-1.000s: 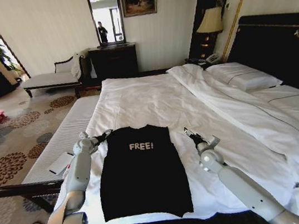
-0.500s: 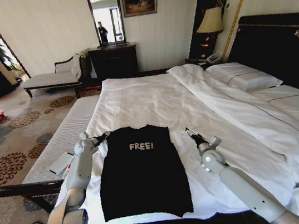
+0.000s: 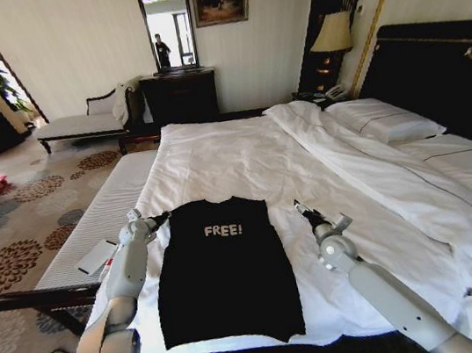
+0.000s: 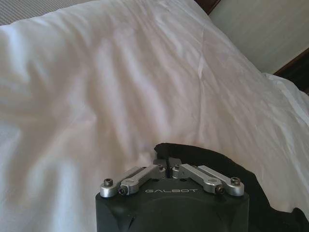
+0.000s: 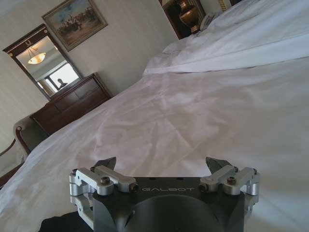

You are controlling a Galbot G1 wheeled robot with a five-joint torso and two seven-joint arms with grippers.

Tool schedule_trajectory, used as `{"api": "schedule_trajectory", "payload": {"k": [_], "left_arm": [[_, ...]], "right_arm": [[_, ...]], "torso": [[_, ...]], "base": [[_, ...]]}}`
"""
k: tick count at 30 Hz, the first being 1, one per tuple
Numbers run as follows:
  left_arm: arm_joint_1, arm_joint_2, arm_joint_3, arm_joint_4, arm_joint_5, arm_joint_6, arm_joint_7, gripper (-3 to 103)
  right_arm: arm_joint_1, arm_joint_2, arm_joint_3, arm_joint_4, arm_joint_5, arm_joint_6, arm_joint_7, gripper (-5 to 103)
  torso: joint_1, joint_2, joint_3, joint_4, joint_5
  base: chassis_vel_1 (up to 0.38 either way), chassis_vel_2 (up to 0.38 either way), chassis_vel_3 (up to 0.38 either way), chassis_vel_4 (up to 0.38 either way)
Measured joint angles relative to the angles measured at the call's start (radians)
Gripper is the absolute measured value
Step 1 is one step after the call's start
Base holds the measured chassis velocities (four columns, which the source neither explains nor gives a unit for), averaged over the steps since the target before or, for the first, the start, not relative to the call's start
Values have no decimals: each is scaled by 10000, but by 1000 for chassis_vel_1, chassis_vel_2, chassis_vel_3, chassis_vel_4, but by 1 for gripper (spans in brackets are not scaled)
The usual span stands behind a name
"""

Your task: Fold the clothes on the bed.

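Two tools flank a black T-shirt lying on the bed.

The left tool (image 3: 164, 215), fingers pressed together with fabric between them, sits at the upper left corner of the T-shirt (image 3: 225, 267); in the left wrist view its tips (image 4: 167, 166) meet on the dark fabric edge (image 4: 217, 162). The right tool (image 3: 299, 209) has its fingers spread wide apart (image 5: 164, 166) and hovers over white sheet just beside the shirt's right side. The shirt lies flat, "FREE!" upward, near the foot of the bed (image 3: 242, 158).
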Motion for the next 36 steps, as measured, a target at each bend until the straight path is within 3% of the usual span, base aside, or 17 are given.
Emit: {"api": "schedule_trajectory", "payload": {"k": [12,22,27,36], "left_arm": [[-200,419,64,-286,-166,-118,-2,0],[-264,613,346,-521,-140,-103,-83,0],[-152,525,344,-518,17,-116,-90,0],[-161,572,396,-587,62,-120,-160,0]], "right_arm": [[288,-25,-210,-196,164,-2,8,100],[1740,130,-1381,-1329,414,-306,-10,100],[2583,287,-2066,-2199,591,-504,-372,100],[3889,865,-3320,-3379,1897,-1147,-1577,100]], "torso": [[-1,0,0,-1,-1],[-1,0,0,1,0],[0,0,0,2,-1],[-1,-2,0,-1,-1]], "base": [[0,0,0,0],[0,0,0,0],[0,0,0,0],[0,0,0,0]]}}
